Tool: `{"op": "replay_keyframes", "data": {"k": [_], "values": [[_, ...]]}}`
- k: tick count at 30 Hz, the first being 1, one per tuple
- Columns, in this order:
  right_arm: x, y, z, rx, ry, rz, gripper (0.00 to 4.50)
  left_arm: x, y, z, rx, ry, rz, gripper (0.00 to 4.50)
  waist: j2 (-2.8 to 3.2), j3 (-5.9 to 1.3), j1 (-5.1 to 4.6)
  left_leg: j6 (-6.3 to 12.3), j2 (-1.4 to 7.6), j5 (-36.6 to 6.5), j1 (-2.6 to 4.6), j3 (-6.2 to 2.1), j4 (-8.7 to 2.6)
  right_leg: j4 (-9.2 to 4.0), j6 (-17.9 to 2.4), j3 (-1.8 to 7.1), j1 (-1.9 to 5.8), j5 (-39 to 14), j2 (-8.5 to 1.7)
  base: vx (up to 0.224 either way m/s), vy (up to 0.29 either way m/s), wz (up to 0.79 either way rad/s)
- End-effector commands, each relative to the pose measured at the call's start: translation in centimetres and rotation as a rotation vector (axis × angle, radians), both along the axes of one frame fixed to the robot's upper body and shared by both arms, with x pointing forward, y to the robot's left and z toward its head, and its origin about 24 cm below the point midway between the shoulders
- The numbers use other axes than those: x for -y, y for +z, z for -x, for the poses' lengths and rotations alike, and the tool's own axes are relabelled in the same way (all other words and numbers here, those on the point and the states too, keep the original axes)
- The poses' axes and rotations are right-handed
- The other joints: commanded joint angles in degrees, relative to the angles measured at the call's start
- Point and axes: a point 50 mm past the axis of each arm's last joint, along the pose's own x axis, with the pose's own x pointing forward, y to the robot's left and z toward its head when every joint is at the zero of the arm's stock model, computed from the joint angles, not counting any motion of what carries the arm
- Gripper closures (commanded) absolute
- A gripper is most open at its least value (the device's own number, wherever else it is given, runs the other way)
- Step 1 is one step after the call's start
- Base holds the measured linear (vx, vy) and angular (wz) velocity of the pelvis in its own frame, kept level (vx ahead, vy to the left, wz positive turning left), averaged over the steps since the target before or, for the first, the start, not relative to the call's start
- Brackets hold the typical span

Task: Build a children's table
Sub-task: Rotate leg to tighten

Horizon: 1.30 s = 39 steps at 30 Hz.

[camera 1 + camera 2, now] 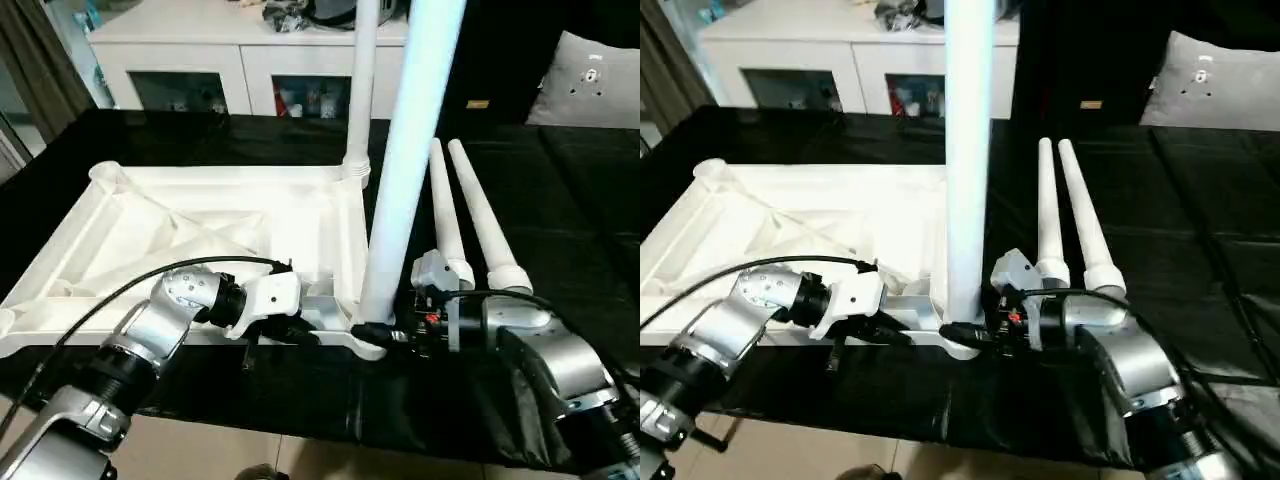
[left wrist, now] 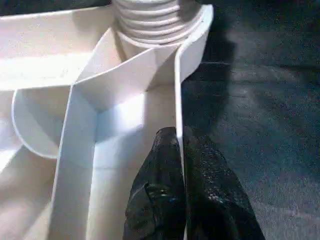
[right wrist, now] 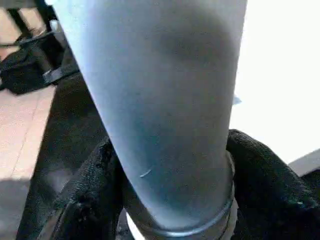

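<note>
Silver forearms reach in from the near edge over the black-covered worktop [image 1: 560,190], one on each side of the upturned white table top [image 1: 120,240], which lies ribbed side up on the left half of the worktop. On the left, the left gripper [image 2: 182,165] has its jaws closed tight on the thin near rim wall of the table top, one black finger [image 2: 160,195] inside the rim and the other outside it, just short of the near right corner socket. On the right, the right gripper [image 1: 380,332] sits at that same corner, its jaws set around the base of an upright leg [image 1: 400,200] that stands in the socket and rises out of the top of the head views; the right wrist view shows a black finger [image 3: 85,200] on each side of the leg's collar. A second leg [image 1: 362,80] stands upright in the far right corner socket. Two more legs [image 1: 470,215] lie side by side on the worktop just right of the table top, their thick ends toward the robot and close to the right wrist. Beyond the worktop stands a white cabinet [image 1: 220,60], and a grey cushion [image 1: 585,85] rests at the far right.
</note>
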Motion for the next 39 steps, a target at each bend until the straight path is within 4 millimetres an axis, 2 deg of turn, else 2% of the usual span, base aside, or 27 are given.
{"op": "replay_keyframes", "data": {"k": [1, 2, 4, 5, 6, 8, 9, 11, 13, 16, 17, 20, 21, 22, 23, 26, 28, 29, 31, 32, 33, 35, 37, 39], "values": [[-1.0, -2.0, -0.2, -0.071, -0.135, 0.032, 1.81, 1.0, 1.1, -0.7, 0.046, 0.144, 0.081, 4.50, -0.22, -3.05, -0.43, 0.10, 2.83, -16.09, 0.96, -1.27, -4.37, -4.91, -11.13, 2.30, 2.25, -20.16, -4.58, 0.000, 0.000, 0.00], [-1.4, -2.2, -0.5, -0.070, -0.191, 0.028, 1.81, 1.4, 1.3, -0.8, 0.045, 0.193, 0.103, 4.50, -0.51, -2.98, -0.85, -0.49, 2.63, -17.21, 0.91, -1.50, -4.53, -5.26, -9.86, 2.15, 2.38, -23.57, -4.66, 0.000, 0.000, 0.00], [-2.5, -2.7, -1.4, -0.077, -0.325, 0.010, 1.82, 2.3, 1.8, -0.8, 0.035, 0.301, 0.154, 4.50, -0.51, -2.89, -1.76, -1.26, 2.63, -17.89, 0.86, -1.66, -4.70, -5.23, -9.38, 2.18, 2.21, -24.94, -4.72, 0.000, 0.000, 0.00], [-2.8, -2.7, -1.9, -0.080, -0.374, 0.005, 1.82, 2.8, 2.0, -0.7, 0.028, 0.330, 0.169, 4.50, -0.43, -2.85, -2.54, -1.61, 2.52, -18.11, 0.68, -1.81, -4.76, -5.22, -9.07, 2.05, 2.33, -25.68, -4.66, 0.000, 0.000, 0.00], [-3.1, -2.8, -2.3, -0.089, -0.428, -0.003, 1.82, 3.4, 2.1, -0.7, 0.026, 0.359, 0.181, 4.50, -0.67, -2.89, -2.77, -1.38, 2.42, -18.21, 0.68, -1.89, -4.78, -5.45, -8.79, 1.94, 2.38, -26.12, -4.66, 0.000, 0.000, 0.00], [-3.5, -2.9, -3.0, -0.111, -0.503, -0.015, 1.82, 4.3, 2.4, -0.6, 0.026, 0.404, 0.198, 4.50, -0.50, -2.89, -3.58, -0.79, 2.18, -18.47, 0.83, -1.72, -4.47, -5.94, -8.38, 2.02, 2.14, -26.69, -4.50, 0.000, 0.000, 0.00], [-3.8, -2.8, -3.4, -0.117, -0.537, -0.015, 1.82, 5.0, 2.5, -0.7, 0.030, 0.442, 0.211, 4.50, -0.65, -2.98, -3.55, -0.56, 2.16, -18.06, 0.90, -1.67, -4.38, -5.97, -8.40, 2.06, 2.13, -26.25, -4.48, 0.000, 0.000, 0.00], [-3.8, -2.8, -3.4, -0.117, -0.543, -0.014, 1.82, 5.1, 2.6, -0.7, 0.033, 0.449, 0.213, 4.50, -0.52, -3.15, -3.36, 0.51, 2.19, -16.27, 0.91, -1.43, -4.18, -5.96, -8.87, 2.27, 2.04, -22.84, -4.24, 0.000, 0.000, 0.00], [-3.8, -2.8, -3.4, -0.117, -0.543, -0.014, 1.82, 5.1, 2.6, -0.7, 0.033, 0.449, 0.213, 4.50, -0.50, -3.26, -3.05, 1.17, 2.21, -14.57, 0.55, -1.38, -4.24, -5.64, -9.23, 2.28, 2.33, -19.58, -4.15, 0.000, 0.000, 0.00], [-3.8, -2.8, -3.4, -0.117, -0.543, -0.014, 1.82, 5.1, 2.6, -0.7, 0.033, 0.449, 0.213, 4.50, -0.36, -3.42, -2.74, 1.31, 2.37, -13.34, 0.60, -1.38, -4.27, -5.18, -10.40, 2.26, 2.45, -15.35, -4.11, 0.000, 0.000, 0.00], [-3.9, -2.8, -3.6, -0.116, -0.555, -0.011, 1.26, 5.4, 2.7, -0.8, 0.041, 0.468, 0.219, 4.50, -0.35, -3.43, -2.76, 1.39, 2.37, -13.31, 0.59, -1.34, -4.26, -5.12, -10.71, 2.23, 2.51, -14.51, -4.12, 0.000, 0.000, 0.00], [-3.6, -2.6, -3.7, -0.081, -0.549, -0.012, 1.05, 5.6, 2.8, -1.5, 0.124, 0.497, 0.206, 4.50, -0.23, -3.44, -2.78, 1.43, 2.36, -13.85, 0.60, -1.31, -4.18, -5.32, -10.75, 2.24, 2.53, -14.71, -4.20, 0.000, 0.000, 0.00], [-3.2, -2.5, -3.7, -0.067, -0.553, -0.015, 1.05, 5.4, 2.8, -1.6, 0.147, 0.494, 0.195, 4.50, -0.16, -3.53, -2.68, 1.52, 2.33, -13.47, 0.54, -1.35, -4.15, -5.31, -10.65, 2.24, 2.58, -14.43, -4.22, 0.000, 0.000, 0.00], [-2.7, -2.2, -3.8, -0.044, -0.564, -0.024, 0.77, 4.9, 2.7, -1.6, 0.157, 0.494, 0.172, 4.50, -0.20, -3.63, -2.59, 1.56, 2.43, -12.99, 0.51, -1.32, -4.13, -5.18, -10.64, 2.27, 2.52, -13.48, -4.19, 0.000, 0.000, 0.00], [-2.2, -1.9, -3.8, -0.021, -0.564, -0.030, 0.69, 4.5, 2.7, -1.6, 0.159, 0.491, 0.157, 4.50, -0.08, -3.70, -2.48, 1.71, 2.44, -12.18, 0.40, -1.32, -4.06, -4.99, -10.87, 2.24, 2.55, -11.92, -4.19, 0.000, 0.000, 0.00], [-1.8, -1.2, -3.7, 0.024, -0.524, -0.055, 0.64, 3.9, 2.5, -1.6, 0.158, 0.488, 0.133, 4.50, -0.13, -3.66, -2.31, 2.18, 2.50, -11.94, 0.33, -1.34, -4.05, -4.78, -11.30, 2.13, 2.67, -10.46, -4.17, 0.000, 0.000, 0.00], [-0.8, -0.2, -3.3, 0.071, -0.451, -0.067, 0.26, 3.2, 2.2, -1.4, 0.151, 0.430, 0.118, 4.50, -0.17, -3.57, -2.13, 2.63, 2.48, -12.25, 0.32, -1.36, -4.04, -4.99, -11.08, 2.10, 2.73, -11.09, -4.17, 0.000, 0.000, 0.00], [-0.5, 0.0, -3.2, 0.082, -0.425, -0.065, 0.26, 3.0, 2.2, -1.4, 0.150, 0.409, 0.115, 4.50, -0.42, -3.61, -2.17, 2.70, 2.54, -11.94, 0.31, -1.28, -4.04, -4.84, -11.08, 2.16, 2.74, -10.96, -4.16, 0.000, 0.000, 0.00], [0.4, 0.6, -2.8, 0.120, -0.351, -0.046, 0.11, 2.3, 1.8, -1.1, 0.141, 0.334, 0.087, 4.50, -0.33, -3.54, -2.04, 2.87, 2.56, -12.01, 0.32, -1.25, -4.02, -4.87, -11.02, 2.16, 2.72, -11.72, -4.25, 0.000, 0.000, 0.00], [0.6, 0.8, -2.8, 0.127, -0.328, -0.042, 0.04, 2.2, 1.7, -1.0, 0.139, 0.308, 0.083, 4.50, -0.55, -3.51, -1.87, 3.26, 2.46, -12.22, 0.31, -1.26, -3.95, -5.05, -10.64, 2.12, 2.71, -12.87, -4.26, 0.000, 0.000, 0.00], [0.6, 0.9, -2.7, 0.128, -0.325, -0.041, 0.04, 2.1, 1.7, -1.0, 0.137, 0.305, 0.082, 4.50, -0.48, -3.52, -1.82, 3.16, 2.57, -12.16, 0.36, -1.25, -4.00, -4.96, -10.61, 2.17, 2.66, -13.11, -4.30, 0.000, 0.000, 0.00], [1.4, 1.6, -2.3, 0.141, -0.207, -0.017, 0.04, 1.3, 1.3, -0.4, 0.108, 0.181, 0.055, 4.50, -0.82, -3.51, -1.50, 3.43, 2.59, -12.22, 0.49, -1.24, -3.99, -5.10, -10.57, 2.16, 2.53, -13.95, -4.23, 0.000, 0.000, 0.00], [1.7, 1.8, -2.1, 0.138, -0.163, -0.002, 0.04, 0.9, 1.1, -0.2, 0.099, 0.143, 0.030, 4.50, -0.52, -3.55, -1.19, 3.44, 2.80, -11.77, 0.64, -1.15, -3.97, -4.80, -11.02, 2.26, 2.30, -12.96, -4.25, 0.000, 0.000, 0.00], [1.8, 2.0, -1.7, 0.127, -0.084, 0.019, 0.04, 0.4, 1.0, -0.1, 0.098, 0.082, 0.003, 4.50, -0.71, -3.53, -0.79, 3.48, 2.84, -11.96, 0.65, -1.15, -3.98, -4.80, -11.23, 2.21, 2.42, -13.11, -4.28, 0.000, 0.000, 0.00]]}}
